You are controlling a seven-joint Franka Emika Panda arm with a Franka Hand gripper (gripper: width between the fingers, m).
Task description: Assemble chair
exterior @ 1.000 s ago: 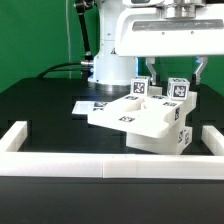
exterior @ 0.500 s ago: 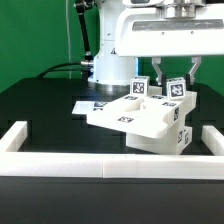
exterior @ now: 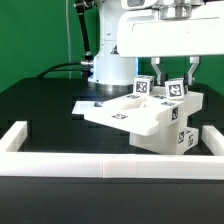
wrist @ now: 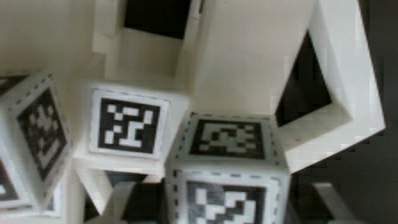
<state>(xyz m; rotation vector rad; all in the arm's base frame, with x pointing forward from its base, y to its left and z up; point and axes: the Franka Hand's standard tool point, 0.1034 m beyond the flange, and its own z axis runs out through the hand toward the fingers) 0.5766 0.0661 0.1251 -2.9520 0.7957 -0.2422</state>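
Note:
The chair (exterior: pixel 130 118) is a partly joined white block of flat panels and square posts with black-and-white tags, standing right of centre on the black table. My gripper (exterior: pixel 174 78) comes down from above at its far right end. It is shut on an upright tagged post (exterior: pixel 175 90) of the chair, one finger on each side. In the wrist view the same tagged post (wrist: pixel 222 200) sits between the two fingers (wrist: pixel 86 195), with other tagged faces (wrist: pixel 125 122) and white panel edges of the chair beyond it.
A low white border wall (exterior: pixel 100 165) runs along the front, with short side pieces at the exterior view's left (exterior: pixel 15 135) and right (exterior: pixel 212 138). The marker board (exterior: pixel 85 104) lies flat behind the chair. The white robot base (exterior: pixel 105 68) stands at the back.
The fingers have closed in on the tagged post. The chair has shifted slightly, and its edge toward the exterior view's left now sits a little higher.

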